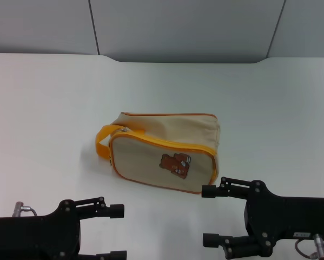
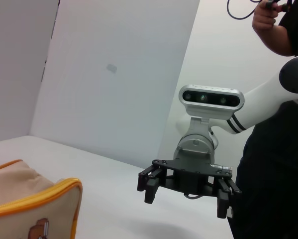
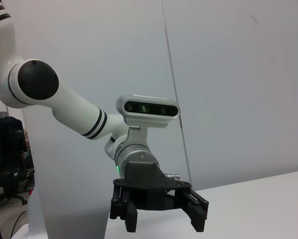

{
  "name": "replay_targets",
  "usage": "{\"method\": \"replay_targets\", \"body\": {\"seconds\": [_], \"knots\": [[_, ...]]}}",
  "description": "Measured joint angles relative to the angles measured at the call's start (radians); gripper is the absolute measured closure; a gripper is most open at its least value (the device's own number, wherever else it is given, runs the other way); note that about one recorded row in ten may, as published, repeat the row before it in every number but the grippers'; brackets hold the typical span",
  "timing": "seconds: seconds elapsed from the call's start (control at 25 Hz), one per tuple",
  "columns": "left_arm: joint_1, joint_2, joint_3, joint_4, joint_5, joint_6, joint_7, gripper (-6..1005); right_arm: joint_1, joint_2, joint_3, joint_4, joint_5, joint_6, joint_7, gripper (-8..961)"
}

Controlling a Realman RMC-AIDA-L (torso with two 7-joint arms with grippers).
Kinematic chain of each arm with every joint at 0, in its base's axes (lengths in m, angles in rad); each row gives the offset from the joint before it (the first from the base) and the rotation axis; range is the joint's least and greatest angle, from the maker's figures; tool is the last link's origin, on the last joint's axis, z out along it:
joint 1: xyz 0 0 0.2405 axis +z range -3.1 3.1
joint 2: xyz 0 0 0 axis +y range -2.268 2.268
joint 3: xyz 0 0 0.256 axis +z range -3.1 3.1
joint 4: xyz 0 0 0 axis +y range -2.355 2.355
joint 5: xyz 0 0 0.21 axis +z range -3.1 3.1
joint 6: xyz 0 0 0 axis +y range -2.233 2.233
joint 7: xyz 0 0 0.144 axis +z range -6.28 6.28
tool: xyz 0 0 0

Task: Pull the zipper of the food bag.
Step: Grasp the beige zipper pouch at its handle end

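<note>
The food bag (image 1: 164, 154) lies on the white table (image 1: 53, 97), cream with orange-yellow piping and a brown bear patch (image 1: 176, 164) on its near side. Its loop handle (image 1: 104, 142) is at the left end. The zipper (image 1: 167, 144) runs along the top near edge, with a small silver pull tab (image 1: 125, 130) by the handle. My left gripper (image 1: 118, 233) is open and empty, near and left of the bag. My right gripper (image 1: 207, 215) is open and empty, just near the bag's right corner. The bag's corner (image 2: 34, 199) shows in the left wrist view.
Grey wall panels (image 1: 178, 27) stand behind the table's far edge. The left wrist view shows my right gripper (image 2: 186, 199) and a person in black (image 2: 278, 124) behind it. The right wrist view shows my left gripper (image 3: 164, 223).
</note>
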Motion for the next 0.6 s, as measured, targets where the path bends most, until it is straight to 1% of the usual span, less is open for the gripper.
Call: {"method": "replay_targets", "body": {"seconds": [0.6], "knots": [[0.005,0.000,-0.007,-0.002,-0.002,-0.001,0.011,193,0.000,0.000,0.005,0.000,0.000,0.010,-0.001,121]]}}
